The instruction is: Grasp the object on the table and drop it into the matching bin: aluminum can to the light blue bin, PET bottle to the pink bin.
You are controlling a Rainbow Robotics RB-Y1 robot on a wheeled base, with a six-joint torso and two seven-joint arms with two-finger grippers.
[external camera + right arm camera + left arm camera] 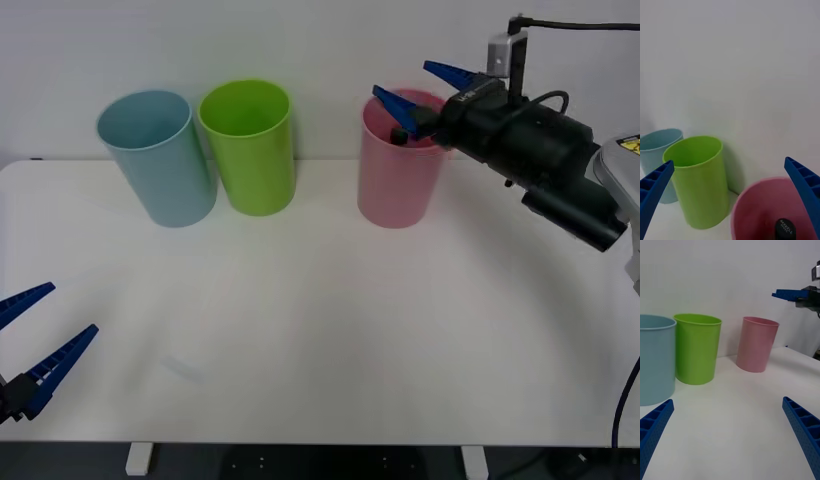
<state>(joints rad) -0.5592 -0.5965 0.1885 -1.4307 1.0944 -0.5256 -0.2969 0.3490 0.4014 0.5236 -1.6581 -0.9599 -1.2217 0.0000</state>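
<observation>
The PET bottle (pixel 398 134) is inside the mouth of the pink bin (pixel 398 190); only its black cap (pixel 784 228) shows, low within the pink bin (pixel 752 210). My right gripper (pixel 400 77) hovers just above that bin's rim, open, with nothing between its blue fingers (pixel 729 162). The light blue bin (pixel 165 165) stands at the far left of the row on the white table (pixel 320 330). My left gripper (pixel 72 308) waits open over the table's near left edge. From the left wrist view (pixel 728 400), the pink bin (pixel 756 345) stands farther off.
A lime green bin (pixel 252 150) stands between the light blue and pink bins, close to the blue one. All three line the table's far edge, against a white wall. The right arm's black body (pixel 540 160) reaches in from the right.
</observation>
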